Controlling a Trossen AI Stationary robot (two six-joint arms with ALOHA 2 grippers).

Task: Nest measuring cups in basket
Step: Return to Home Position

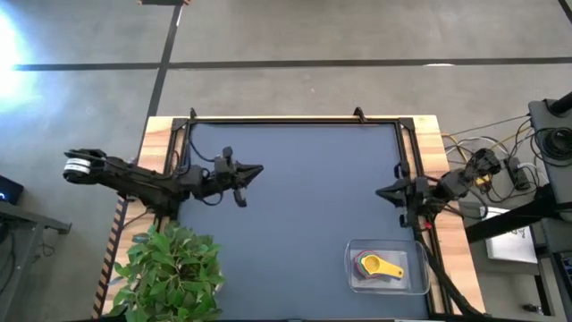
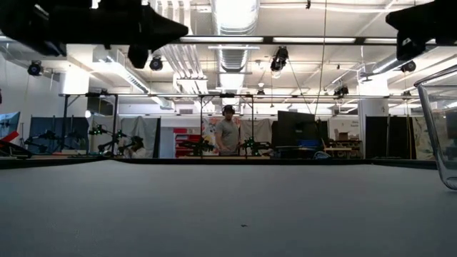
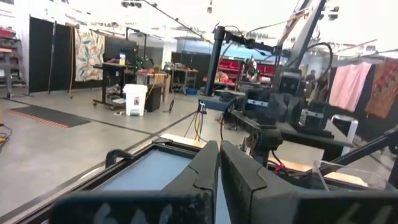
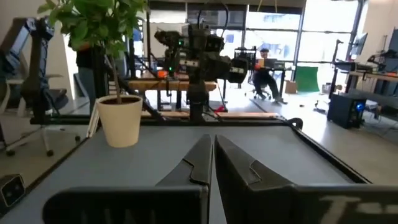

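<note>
The clear basket (image 1: 388, 268) sits on the dark mat near the table's near right corner; its wall shows at the right of the low view (image 2: 441, 128). Inside it lie nested measuring cups: a yellow cup (image 1: 382, 266) on top with a red rim (image 1: 358, 260) beneath; the other colours are hidden. My left gripper (image 1: 259, 168) hovers shut above the left part of the mat, far from the basket. My right gripper (image 1: 379, 191) hovers shut at the mat's right edge, just beyond the basket's far side. Both hold nothing.
A potted plant (image 1: 172, 273) in a white pot (image 4: 120, 119) stands at the table's near left corner. Cables and gear (image 1: 500, 170) lie off the right edge. A raised black frame (image 1: 295, 120) borders the mat. A person (image 2: 228, 133) stands far behind the table.
</note>
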